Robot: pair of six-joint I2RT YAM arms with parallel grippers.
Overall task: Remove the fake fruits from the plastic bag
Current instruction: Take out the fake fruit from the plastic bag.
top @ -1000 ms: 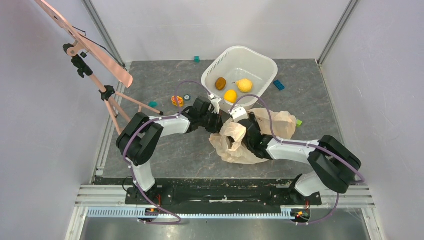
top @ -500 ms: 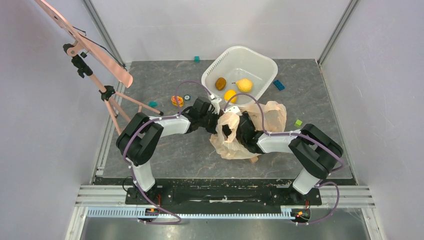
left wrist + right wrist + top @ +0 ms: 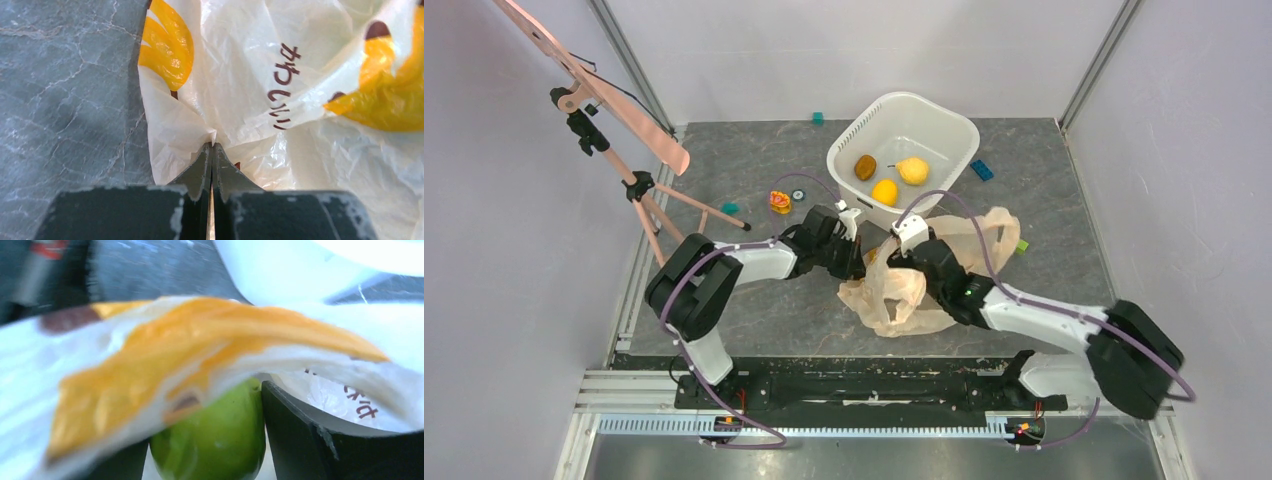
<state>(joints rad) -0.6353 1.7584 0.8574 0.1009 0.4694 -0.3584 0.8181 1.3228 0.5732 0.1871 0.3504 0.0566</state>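
The plastic bag [image 3: 898, 297], peach with yellow banana prints, lies crumpled mid-table between the arms. My left gripper [image 3: 212, 146] is shut on a pinched fold of the bag's edge [image 3: 215, 125]. My right gripper [image 3: 205, 432] reaches inside the bag, its fingers [image 3: 300, 440] pressed to both sides of the green pear [image 3: 220, 440]; a blurred flap of bag [image 3: 165, 365] hangs over it. From above, the bag hides the pear and the right fingers. Three fake fruits lie in the white tub [image 3: 944, 113]: a brown oval [image 3: 865, 167], an orange round one [image 3: 885, 191] and a yellow pear [image 3: 913, 170].
A pink tripod [image 3: 639, 185] stands at the left wall. An orange flower disc [image 3: 779, 202] lies left of the tub. Small blocks are scattered: teal [image 3: 818, 118], blue [image 3: 982, 170], green [image 3: 1022, 245]. Walls enclose the grey mat on three sides.
The right arm swung its elbow out to the right and its jaws narrowed around the green pear. The bag sagged lower and shifted. The left gripper kept its hold on the bag.
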